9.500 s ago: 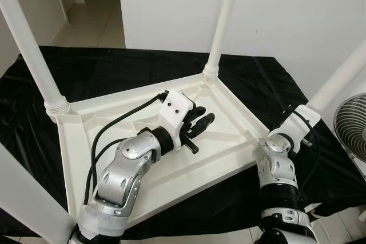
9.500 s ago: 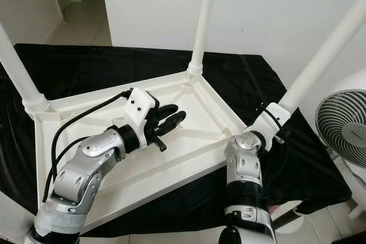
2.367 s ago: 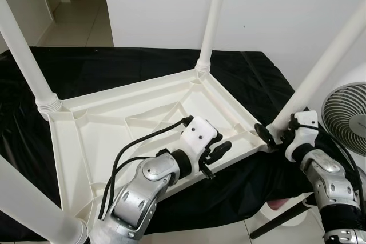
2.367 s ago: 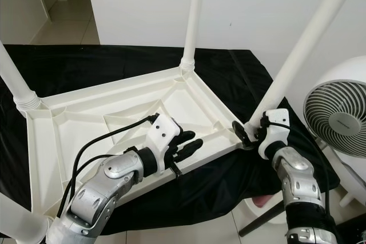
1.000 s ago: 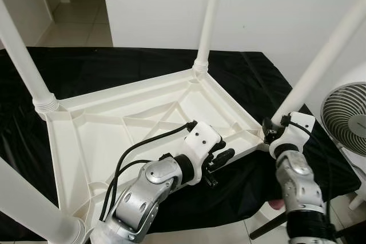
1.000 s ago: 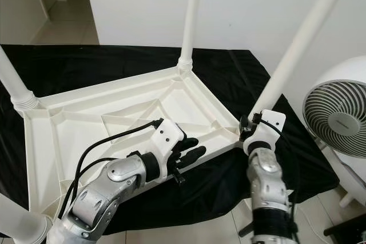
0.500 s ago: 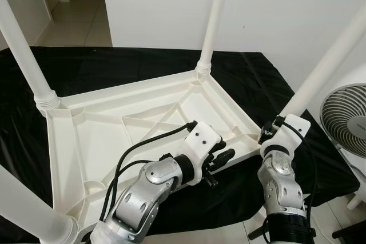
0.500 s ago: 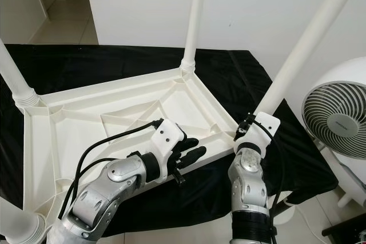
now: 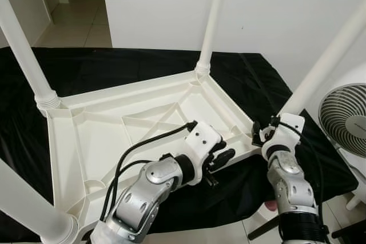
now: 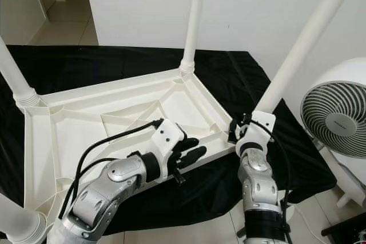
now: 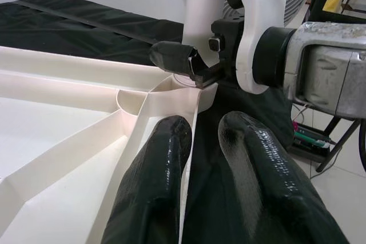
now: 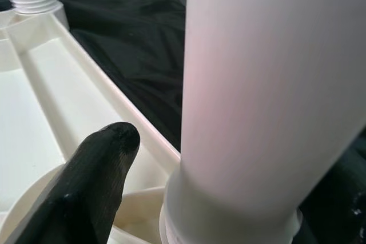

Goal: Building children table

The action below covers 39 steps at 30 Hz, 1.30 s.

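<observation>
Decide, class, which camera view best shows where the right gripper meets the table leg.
The left wrist view: it shows the right gripper side-on at the base of the white table leg, one finger over the corner socket. The right wrist view gives a blurred close-up of leg and one finger. The eye views show the wrist hiding the contact.

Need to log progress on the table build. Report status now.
Left gripper open above the upturned table top's near rim. Right gripper around the base of the near-right leg. Four legs standing. Fan close on the right.
</observation>
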Tool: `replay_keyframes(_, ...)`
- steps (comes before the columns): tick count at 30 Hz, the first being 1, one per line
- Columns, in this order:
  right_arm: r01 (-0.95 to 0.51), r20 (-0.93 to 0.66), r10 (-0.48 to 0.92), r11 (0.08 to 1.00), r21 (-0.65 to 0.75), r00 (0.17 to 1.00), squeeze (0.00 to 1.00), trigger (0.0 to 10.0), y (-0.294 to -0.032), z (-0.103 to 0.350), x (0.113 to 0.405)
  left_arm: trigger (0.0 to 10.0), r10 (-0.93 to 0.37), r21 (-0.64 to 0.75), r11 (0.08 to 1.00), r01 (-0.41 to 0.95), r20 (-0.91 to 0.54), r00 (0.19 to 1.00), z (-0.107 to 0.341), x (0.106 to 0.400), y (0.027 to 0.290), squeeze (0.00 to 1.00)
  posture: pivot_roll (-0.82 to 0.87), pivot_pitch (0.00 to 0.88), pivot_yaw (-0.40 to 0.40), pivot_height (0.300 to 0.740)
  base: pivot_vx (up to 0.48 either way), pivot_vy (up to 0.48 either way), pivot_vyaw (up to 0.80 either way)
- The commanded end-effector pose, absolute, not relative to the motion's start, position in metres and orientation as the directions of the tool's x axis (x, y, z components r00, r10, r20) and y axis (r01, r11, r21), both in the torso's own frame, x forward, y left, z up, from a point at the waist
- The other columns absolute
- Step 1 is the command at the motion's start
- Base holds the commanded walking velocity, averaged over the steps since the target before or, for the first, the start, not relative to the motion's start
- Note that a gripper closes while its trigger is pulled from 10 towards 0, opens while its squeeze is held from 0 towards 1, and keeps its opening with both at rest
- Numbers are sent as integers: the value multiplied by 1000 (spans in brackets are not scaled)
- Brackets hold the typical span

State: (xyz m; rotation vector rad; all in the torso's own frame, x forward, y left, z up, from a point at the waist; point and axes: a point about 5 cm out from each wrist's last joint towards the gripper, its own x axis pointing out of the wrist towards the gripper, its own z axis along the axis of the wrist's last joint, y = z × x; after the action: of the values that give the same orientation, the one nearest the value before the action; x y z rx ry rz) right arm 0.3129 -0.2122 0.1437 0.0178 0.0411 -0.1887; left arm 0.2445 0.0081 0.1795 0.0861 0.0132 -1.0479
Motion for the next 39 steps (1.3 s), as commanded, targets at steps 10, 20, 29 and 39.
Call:
replay_keyframes(10, -47, -2, 47, 994, -95, 999, 0, 10000, -225, 149, 314, 10000, -857, 63, 510, 858, -48, 513, 182, 247, 8, 0, 2, 41, -69, 740, 0, 0, 0)
replay_keyframes(20, -230, -24, 230, 956, -181, 973, 0, 10000, -244, 147, 311, 10000, -854, 65, 510, 858, -80, 514, 176, 249, 10, 0, 4, 51, -62, 740, 0, 0, 0)
replay_keyframes(29, -320, -79, 311, 926, -198, 947, 0, 2588, -255, 141, 311, 10000, -855, 58, 510, 858, -79, 513, 176, 249, 8, 0, 5, 59, -59, 740, 0, 0, 0)
replay_keyframes(39, -406, -53, 402, 900, -159, 914, 0, 0, -238, 138, 310, 10000, -851, 57, 516, 855, -79, 519, 176, 249, 8, 0, 9, 62, -64, 740, 0, 0, 0)
